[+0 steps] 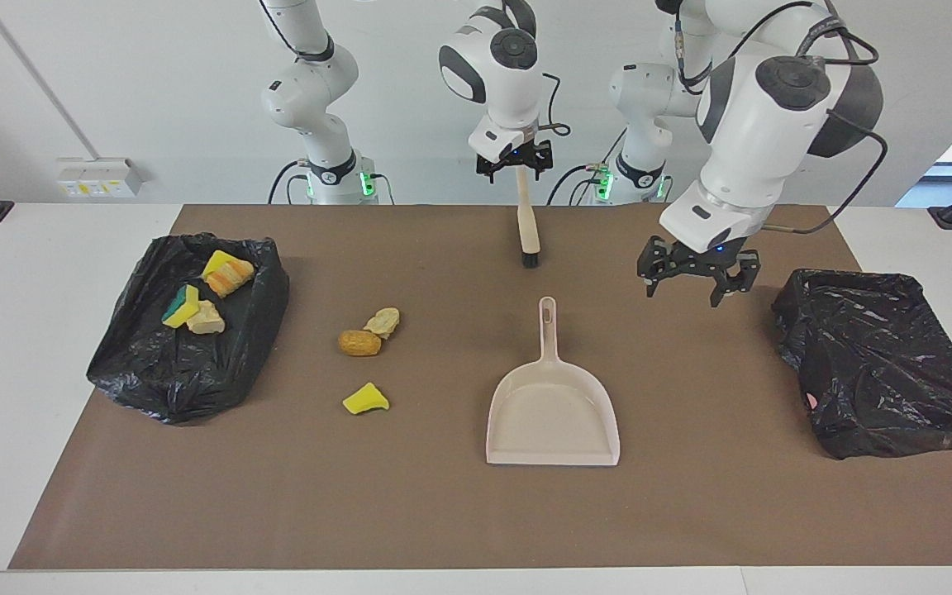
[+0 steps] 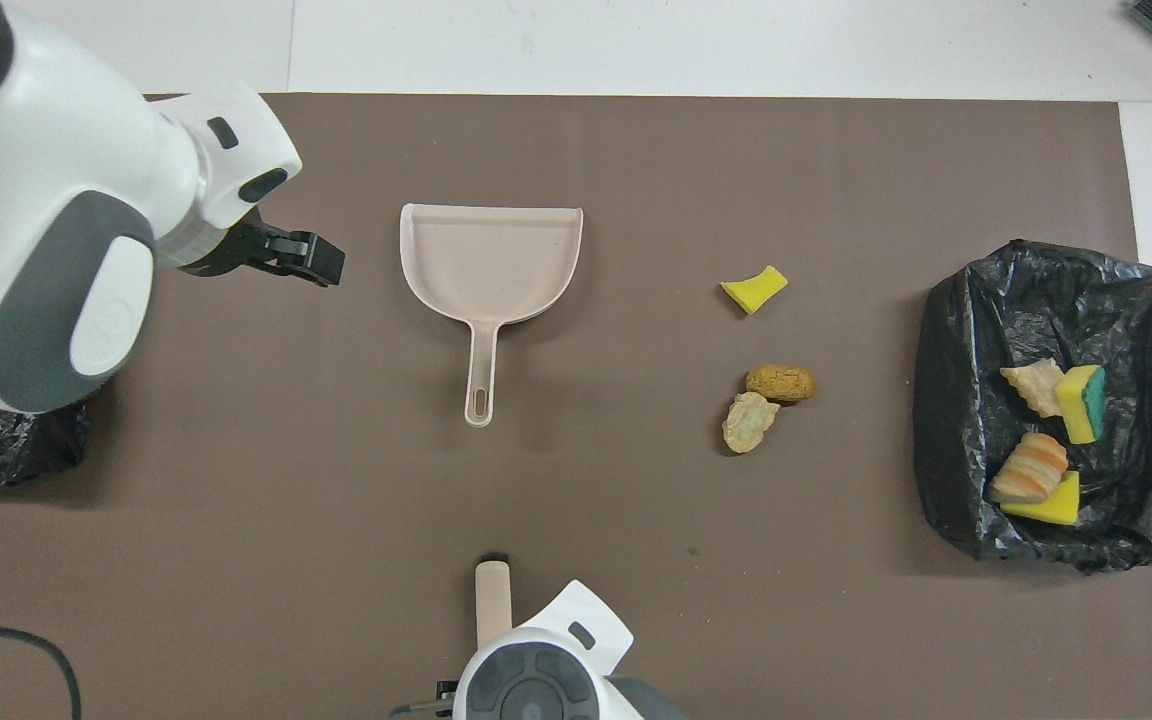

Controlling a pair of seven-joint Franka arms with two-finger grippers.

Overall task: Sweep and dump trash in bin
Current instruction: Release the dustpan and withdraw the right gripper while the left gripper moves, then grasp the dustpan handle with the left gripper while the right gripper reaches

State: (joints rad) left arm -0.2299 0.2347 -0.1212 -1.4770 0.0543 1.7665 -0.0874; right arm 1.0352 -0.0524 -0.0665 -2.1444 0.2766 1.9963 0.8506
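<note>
Nearest the robots, the right gripper (image 1: 514,163) hangs over the robots' edge of the brown mat (image 1: 443,512) with the brush (image 1: 528,231) lying flat on the mat below it, handle toward the robots and dark bristles away from them – the jaws stand wide and empty, well above the handle. The left gripper (image 1: 697,277) hovers with its jaws wide and nothing in them, over the mat between the dustpan (image 1: 553,413) and the black bin bag (image 1: 881,364) at the left arm's end of the table.

The dustpan lies flat mid-mat, handle pointing toward the robots, pan mouth away from them.

The trash is in 2 groups. 3 scraps lie loose on the mat toward the right arm's end: a tan lump (image 1: 383,321) touching an orange-brown lump (image 1: 359,343), and farther from the robots a yellow sponge chunk (image 1: 365,400), apart from both. The others sit on the second black bag (image 1: 170,372) at the right arm's end – a striped orange piece (image 1: 230,277) on a yellow one, a yellow-and-green sponge (image 1: 182,307), and a beige lump (image 1: 207,319) beside it.
</note>
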